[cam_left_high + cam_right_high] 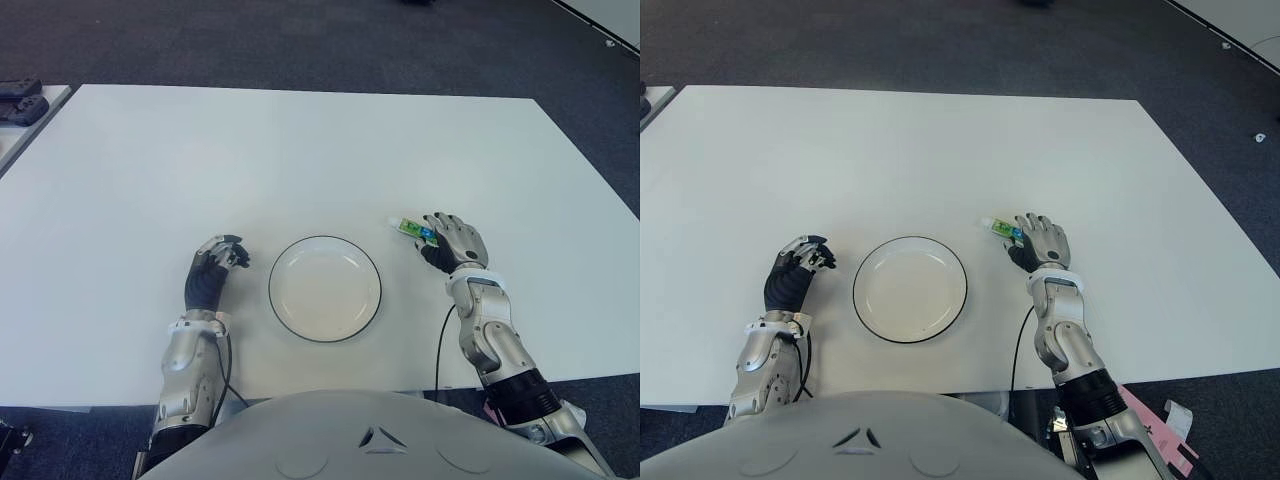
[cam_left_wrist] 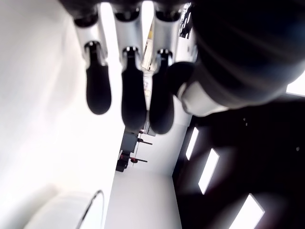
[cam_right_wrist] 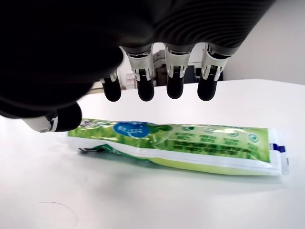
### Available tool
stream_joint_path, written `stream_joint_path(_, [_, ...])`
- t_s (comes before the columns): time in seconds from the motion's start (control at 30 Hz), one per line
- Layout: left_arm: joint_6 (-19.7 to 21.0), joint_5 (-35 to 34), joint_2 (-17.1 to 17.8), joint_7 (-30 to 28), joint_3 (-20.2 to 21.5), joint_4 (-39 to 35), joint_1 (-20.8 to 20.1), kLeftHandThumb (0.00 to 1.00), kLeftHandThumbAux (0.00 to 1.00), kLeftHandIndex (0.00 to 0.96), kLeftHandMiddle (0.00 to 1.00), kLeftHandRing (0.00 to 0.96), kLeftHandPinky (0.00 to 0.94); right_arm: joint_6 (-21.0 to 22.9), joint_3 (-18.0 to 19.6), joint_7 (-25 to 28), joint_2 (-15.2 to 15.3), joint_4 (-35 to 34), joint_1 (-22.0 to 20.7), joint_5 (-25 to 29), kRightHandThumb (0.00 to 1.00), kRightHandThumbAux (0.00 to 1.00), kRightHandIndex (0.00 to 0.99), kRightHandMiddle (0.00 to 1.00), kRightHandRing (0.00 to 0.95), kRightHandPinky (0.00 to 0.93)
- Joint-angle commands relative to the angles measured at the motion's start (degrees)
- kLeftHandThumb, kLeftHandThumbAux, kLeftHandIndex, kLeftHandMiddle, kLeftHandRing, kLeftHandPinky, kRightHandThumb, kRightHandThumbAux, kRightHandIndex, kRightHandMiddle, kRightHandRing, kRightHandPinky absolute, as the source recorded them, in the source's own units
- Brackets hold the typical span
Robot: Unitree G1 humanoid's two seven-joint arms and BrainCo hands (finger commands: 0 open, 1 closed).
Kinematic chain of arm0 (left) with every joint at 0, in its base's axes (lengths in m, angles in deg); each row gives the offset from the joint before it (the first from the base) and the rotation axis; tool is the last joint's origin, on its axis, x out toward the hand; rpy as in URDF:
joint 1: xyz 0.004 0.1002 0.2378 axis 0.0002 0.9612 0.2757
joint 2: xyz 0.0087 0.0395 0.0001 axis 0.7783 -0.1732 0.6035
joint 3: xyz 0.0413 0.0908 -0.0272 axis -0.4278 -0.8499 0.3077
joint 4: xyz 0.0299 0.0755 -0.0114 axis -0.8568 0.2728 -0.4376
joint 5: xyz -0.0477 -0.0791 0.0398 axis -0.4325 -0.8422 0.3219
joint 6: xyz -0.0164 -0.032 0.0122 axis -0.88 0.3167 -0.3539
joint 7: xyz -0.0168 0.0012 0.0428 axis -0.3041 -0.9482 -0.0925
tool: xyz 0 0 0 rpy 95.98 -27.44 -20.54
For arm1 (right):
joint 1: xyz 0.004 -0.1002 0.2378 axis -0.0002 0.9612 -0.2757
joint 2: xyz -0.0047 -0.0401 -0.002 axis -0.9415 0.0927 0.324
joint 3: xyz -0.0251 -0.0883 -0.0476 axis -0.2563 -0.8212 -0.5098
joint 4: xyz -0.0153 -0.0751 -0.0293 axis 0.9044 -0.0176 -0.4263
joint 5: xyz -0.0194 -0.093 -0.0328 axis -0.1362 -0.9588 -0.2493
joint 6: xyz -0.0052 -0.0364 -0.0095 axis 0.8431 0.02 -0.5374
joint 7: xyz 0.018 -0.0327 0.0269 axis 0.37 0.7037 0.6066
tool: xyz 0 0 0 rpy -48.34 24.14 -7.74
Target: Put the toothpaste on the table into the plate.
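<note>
- Right wrist view: toothpaste (image 3: 190, 145) flat on the white table (image 3: 143, 200), fingers (image 3: 175, 78) spread and poised just above, no contact visible, nothing held.
- Seen from the head: right hand (image 1: 452, 240) over the near end of the tube, just right of the plate (image 1: 325, 288); tube tip poking out toward the plate side.
- Progress, as a judgement: reach about done, grasp not yet closed; lift, carry across and release into the plate all left to do.
- Plate bare inside, toothpaste outside its rim, near but not touching.
- Left hand (image 1: 214, 268) just left of the plate, fingers loosely curled around nothing; whether touching the table, cannot tell.
- Toothpaste: soft glossy pouch-like tube, green print with a blue oval, flat crimped end, slightly plump through the middle; likely to flex or slide under a pinch.
- Plate: round, shallow, pale glazed surface with a thin dark edge line.
- Table: smooth, matte white, little texture to hold the tube against sliding.
- Hand surfaces: dark rubbery fingertip pads, silver metal knuckle segments.
</note>
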Motion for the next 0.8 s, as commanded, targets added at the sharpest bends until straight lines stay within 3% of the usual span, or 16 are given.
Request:
stream_joint_path(0.03, [3.75, 0.28, 0.29, 0.2, -0.06, 1.95, 1.37, 0.717, 0.717, 0.436, 0.577, 0.563, 0.534, 1.21, 0.62, -0.02, 0.19, 2.1, -0.85, 0.06, 0.664, 0.203, 0.0, 0.0, 0.0, 0.0])
stream_joint_path(0.67, [3.31, -0.1, 0.25, -0.59, -0.19, 1.54, 1.86, 0.716, 0.718, 0.437, 0.578, 0.562, 0.536, 3.34, 0.88, -2.74, -0.23, 7.94, -1.85, 0.68, 0.715, 0.221, 0.0, 0.0, 0.0, 0.0])
stream_joint_path(0.8, [3.6, -0.58, 0.11, -0.74, -0.04, 1.38, 1.96, 0.716, 0.718, 0.436, 0.575, 0.561, 0.536, 2.86, 0.25, -4.26, -0.95, 12.67, -2.64, 1.81, 0.714, 0.214, 0.0, 0.0, 0.0, 0.0])
